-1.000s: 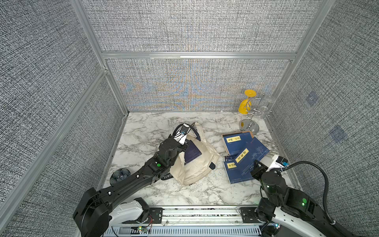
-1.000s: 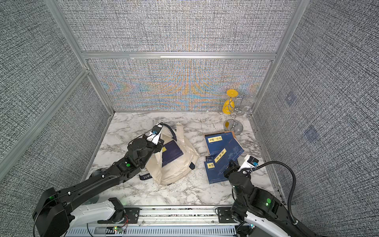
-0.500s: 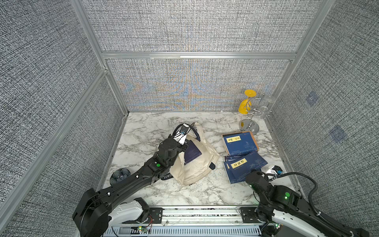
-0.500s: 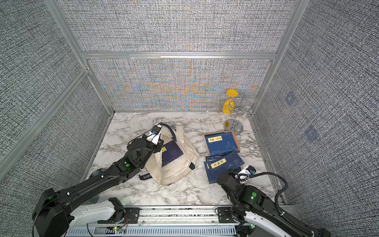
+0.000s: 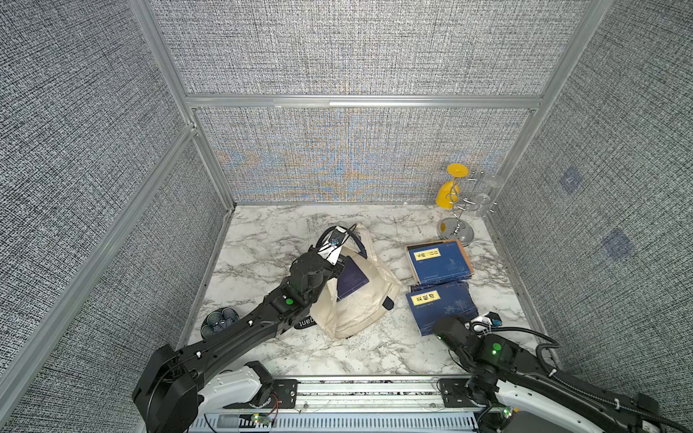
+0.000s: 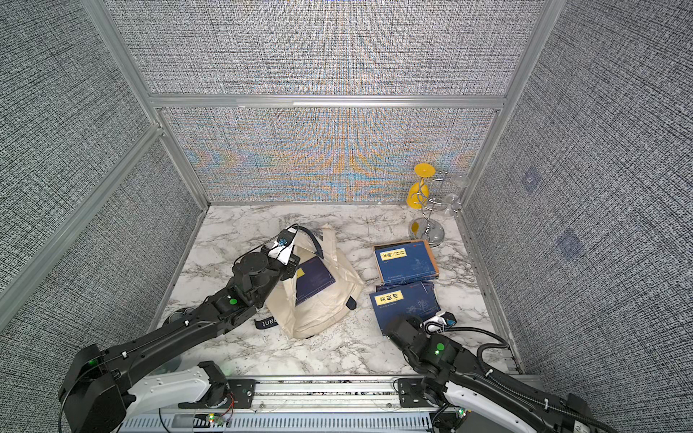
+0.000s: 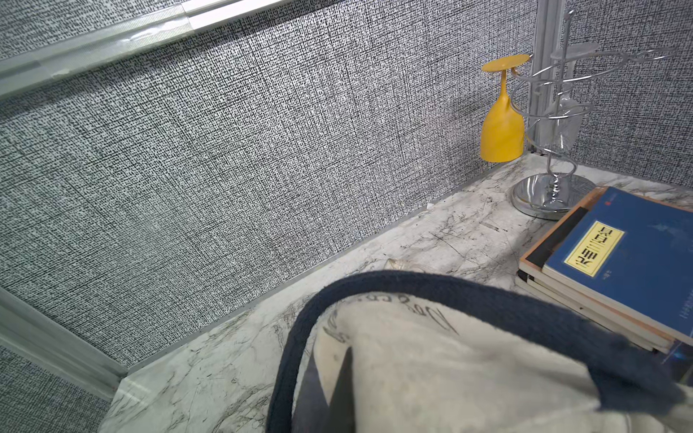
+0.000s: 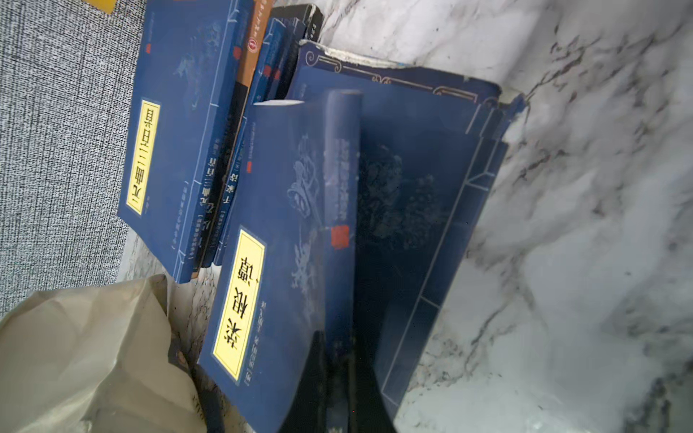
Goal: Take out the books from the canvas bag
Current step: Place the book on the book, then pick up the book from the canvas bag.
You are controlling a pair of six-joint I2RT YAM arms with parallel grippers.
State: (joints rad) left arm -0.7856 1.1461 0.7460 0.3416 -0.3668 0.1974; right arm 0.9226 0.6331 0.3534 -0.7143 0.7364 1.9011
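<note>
The cream canvas bag (image 5: pixel 356 303) lies mid-table, its mouth toward the back left. A navy book (image 5: pixel 352 279) shows inside the mouth. My left gripper (image 5: pixel 336 263) is shut on the bag's rim; cream cloth sits pinched between its fingers (image 7: pixel 339 390), and the navy handle (image 7: pixel 468 290) loops ahead of them. To the right, a stack of books (image 5: pixel 438 260) rests at the back. A nearer book (image 5: pixel 440 303) with a yellow label lies in front of the stack. My right gripper (image 8: pixel 339 375) is shut on that book's near edge, and its cover (image 8: pixel 285 232) curls up over a darker book (image 8: pixel 423 195) beneath.
A chrome glass rack (image 5: pixel 455 228) stands at the back right corner, holding an upside-down yellow glass (image 5: pixel 448 195) and a clear glass (image 5: pixel 487 195). A dark round object (image 5: pixel 219 322) sits by the left wall. Grey panel walls close in three sides of the marble table (image 5: pixel 270 240).
My right arm has come down, lowering the yellow-labelled book with it. That book was held slanted in the air over the stack and now lies square in front of it. The left arm has stayed still.
</note>
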